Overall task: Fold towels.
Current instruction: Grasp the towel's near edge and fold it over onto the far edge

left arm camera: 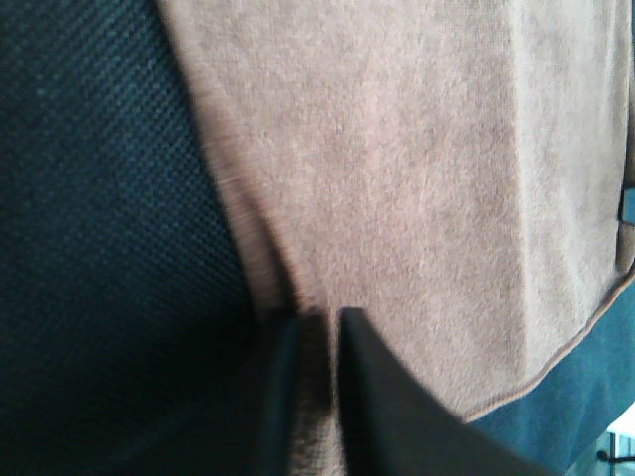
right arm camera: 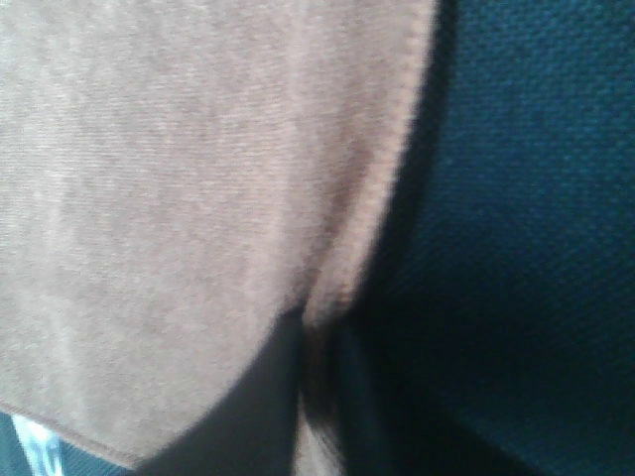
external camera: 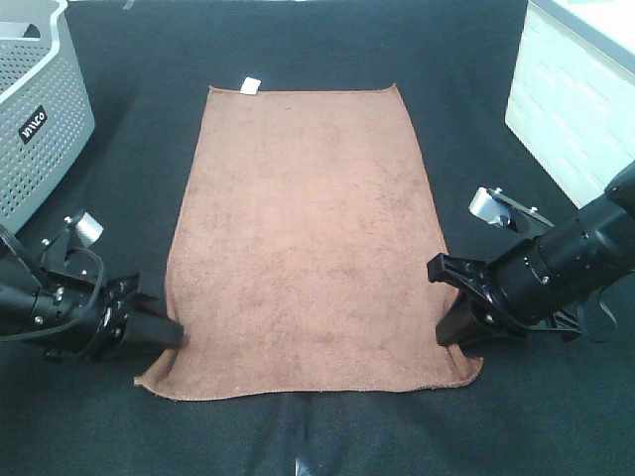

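The brown towel (external camera: 308,238) lies flat and unfolded on the black table, with a small white tag (external camera: 250,86) at its far left corner. My left gripper (external camera: 171,335) is at the towel's left edge near the near corner; in the left wrist view the gripper (left arm camera: 316,337) is shut on the towel (left arm camera: 397,178), pinching its edge. My right gripper (external camera: 454,332) is at the right edge near the near corner; in the right wrist view the gripper (right arm camera: 319,342) is shut on the towel's hem (right arm camera: 198,198).
A grey perforated basket (external camera: 35,109) stands at the far left. A white box (external camera: 571,99) stands at the far right. Black table cloth (external camera: 466,59) surrounds the towel.
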